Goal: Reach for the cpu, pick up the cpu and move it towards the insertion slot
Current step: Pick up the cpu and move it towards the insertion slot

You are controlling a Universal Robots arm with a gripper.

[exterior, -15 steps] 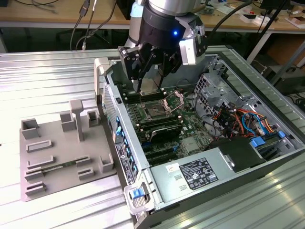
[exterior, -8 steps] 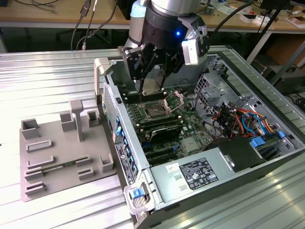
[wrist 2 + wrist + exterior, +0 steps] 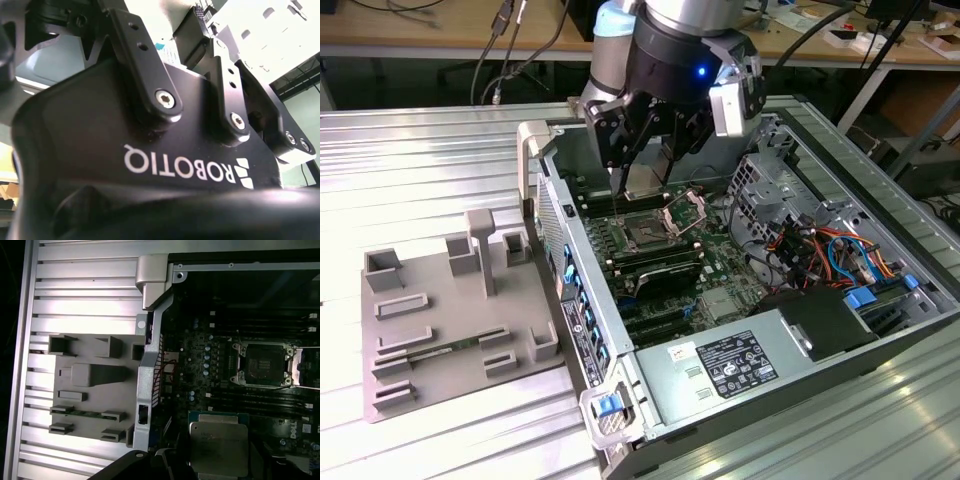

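Observation:
The cpu, a small flat square with a pale silvery top, hangs between the fingers of my gripper, which is shut on it. It is held inside the open computer case, a little above the green board. In the first wrist view the cpu shows close up, silver with a green rim. The insertion slot is the dark square socket just below the cpu, with its shiny metal frame hinged open towards the exterior view's right. The first wrist view shows the insertion slot apart from the cpu.
A grey tray with raised holders lies on the ribbed metal table at the exterior view's left, holding a green memory stick. The case's wall stands between tray and board. Long black memory slots, cables and a power supply surround the socket.

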